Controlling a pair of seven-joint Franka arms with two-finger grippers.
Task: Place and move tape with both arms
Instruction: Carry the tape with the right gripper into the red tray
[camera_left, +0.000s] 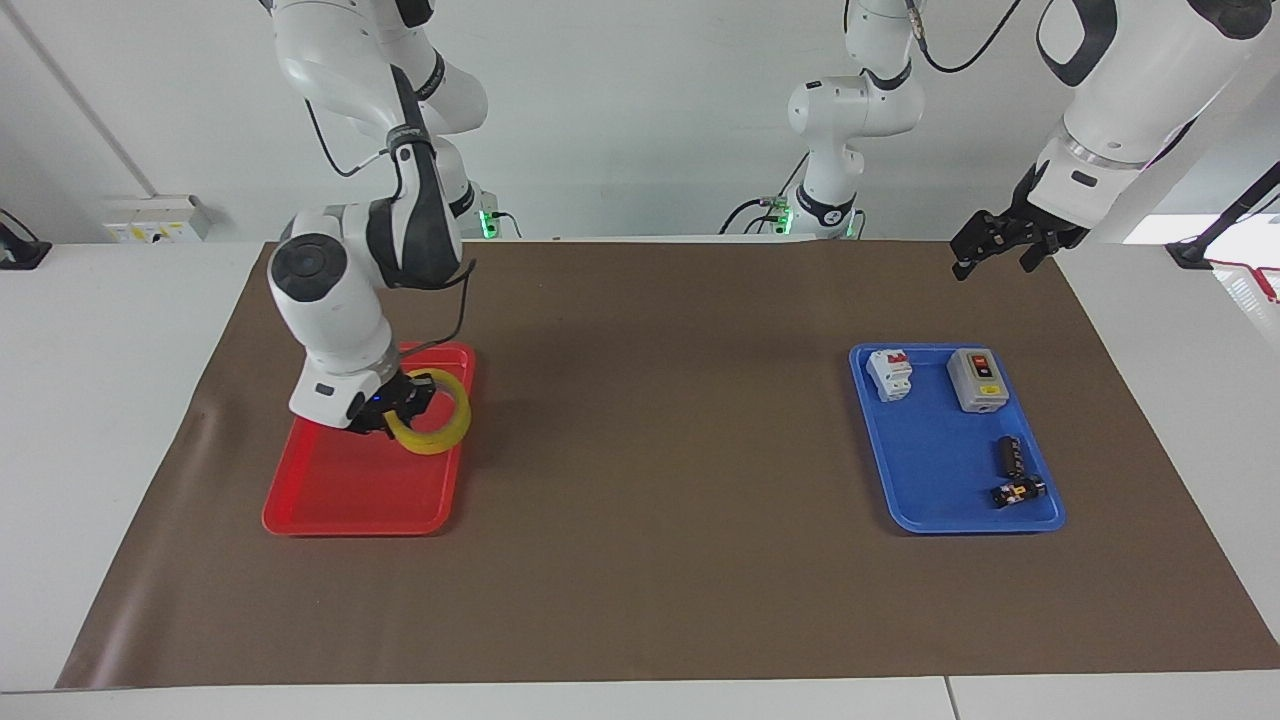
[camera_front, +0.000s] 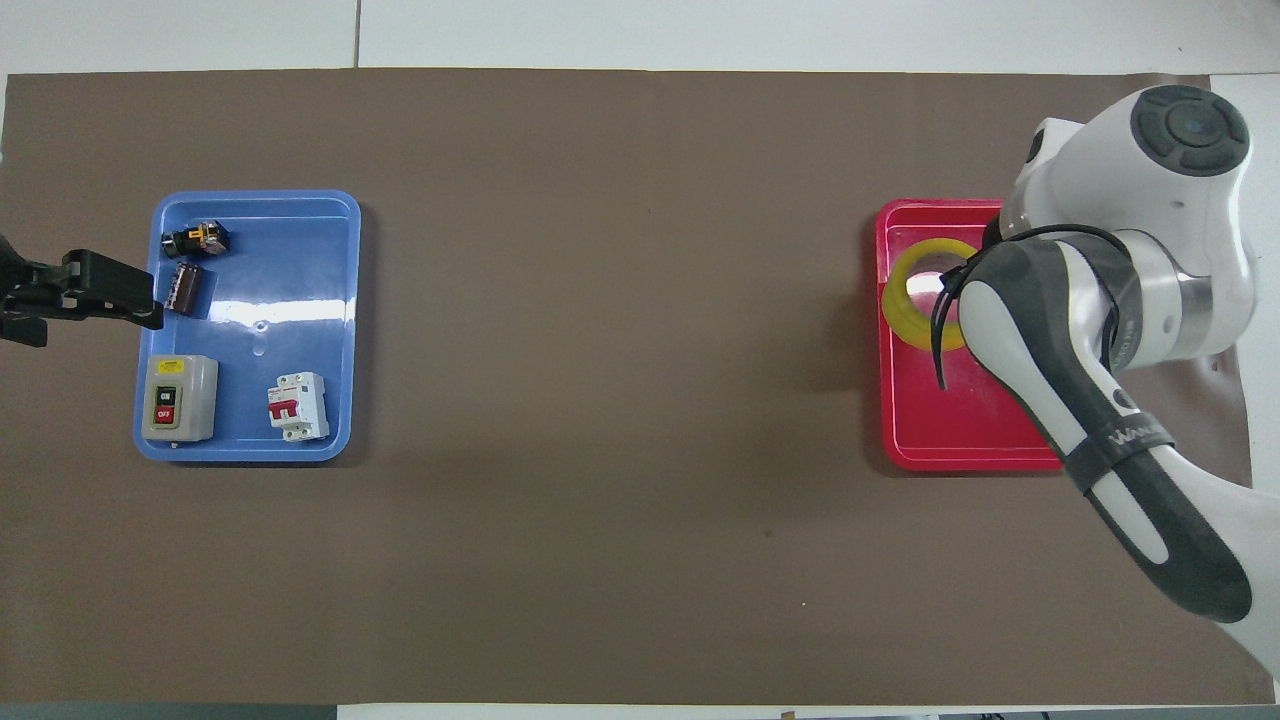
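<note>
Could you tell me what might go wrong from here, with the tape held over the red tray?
The right gripper holds the tape tilted, by one side of the ring, over the red tray. Released like this, it may land on edge and roll out. It also hangs close to the tray's rim toward the table's middle, so it could catch there. The left gripper waits near the blue tray.

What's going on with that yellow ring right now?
Right gripper shut on the tape, tilted over the red tray. Left gripper waits above the mat. Nothing in the way.
</note>
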